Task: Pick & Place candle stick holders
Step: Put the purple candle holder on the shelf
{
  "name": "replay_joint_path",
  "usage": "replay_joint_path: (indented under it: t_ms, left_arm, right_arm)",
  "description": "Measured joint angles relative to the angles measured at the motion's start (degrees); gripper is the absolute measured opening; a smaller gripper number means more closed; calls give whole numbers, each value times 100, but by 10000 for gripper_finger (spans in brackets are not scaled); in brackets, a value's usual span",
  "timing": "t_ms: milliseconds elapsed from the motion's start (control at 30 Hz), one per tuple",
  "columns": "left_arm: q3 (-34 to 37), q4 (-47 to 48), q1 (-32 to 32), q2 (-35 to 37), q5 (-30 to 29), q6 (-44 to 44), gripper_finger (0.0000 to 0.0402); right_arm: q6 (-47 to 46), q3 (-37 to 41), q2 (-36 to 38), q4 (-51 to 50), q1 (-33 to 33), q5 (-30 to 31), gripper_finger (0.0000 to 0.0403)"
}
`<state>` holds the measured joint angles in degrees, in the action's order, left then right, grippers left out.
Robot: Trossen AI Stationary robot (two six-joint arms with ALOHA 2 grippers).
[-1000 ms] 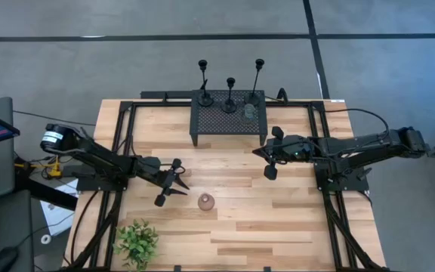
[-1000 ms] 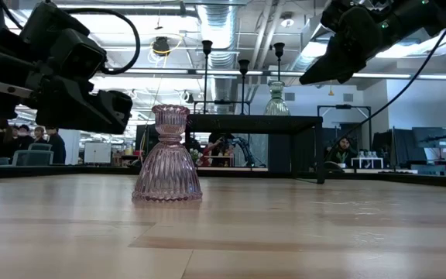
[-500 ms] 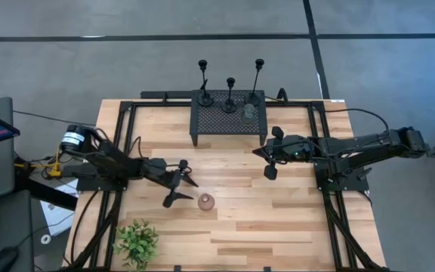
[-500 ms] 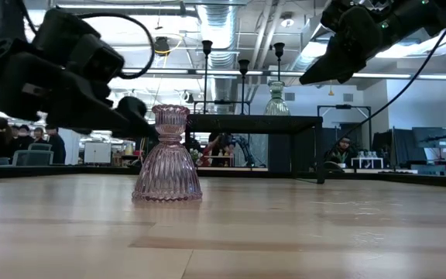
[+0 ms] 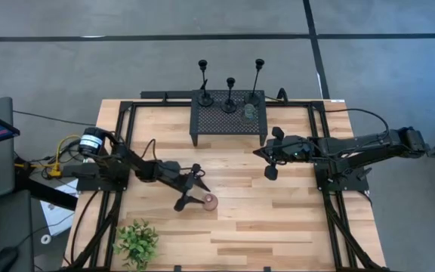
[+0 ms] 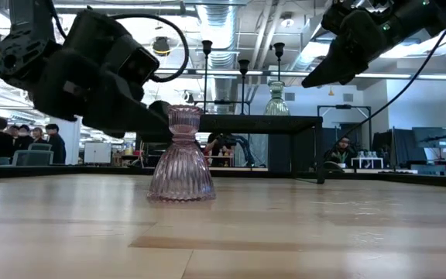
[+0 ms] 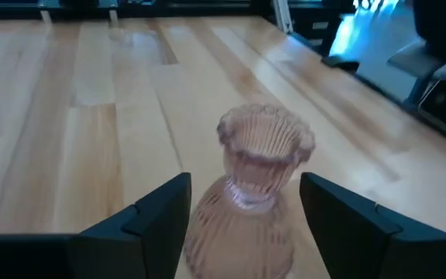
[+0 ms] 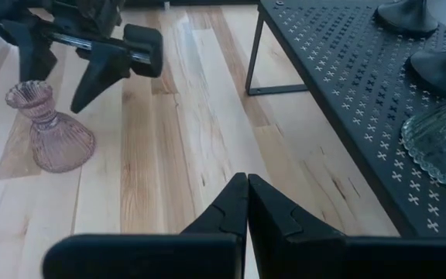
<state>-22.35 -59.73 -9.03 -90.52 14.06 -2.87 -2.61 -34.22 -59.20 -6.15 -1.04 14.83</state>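
A pink ribbed glass holder (image 5: 211,201) stands upright on its wide base near the table's middle. My left gripper (image 5: 201,193) is open, one finger on each side of the holder's body (image 7: 242,232). Three slim black candle stick holders (image 5: 230,94) stand on their round bases along the far side of a black perforated rack (image 5: 217,121). A clear glass holder (image 5: 248,111) stands on the rack beside them. My right gripper (image 8: 246,194) is shut and hangs above the table in front of the rack. My left gripper comes in level from the table's left, with its open fingers (image 7: 161,209) around the pink holder's ribbed upper body (image 7: 207,229). The body nearly fills the gap. One finger's inner side seems to lie against it. The holder stands on the table.
A small leafy green plant (image 5: 137,240) sits at the near left corner. The rack's thin legs (image 8: 252,54) stand on the wood at the far middle. The black frame rails (image 5: 119,143) run along both table sides.
My left gripper has travelled toward the table's right and reached the pink holder, so its fingers now stand around it. The holder has slid a little toward the table's right, still upright on its base.
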Motion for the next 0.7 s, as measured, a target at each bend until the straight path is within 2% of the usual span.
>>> replay_joint_path:
  t_ms: [700]
  left_arm:
    - [-231,86,-119,0,-46,212,302]
  right_arm:
    - [14,0,0,-11,0,0,1]
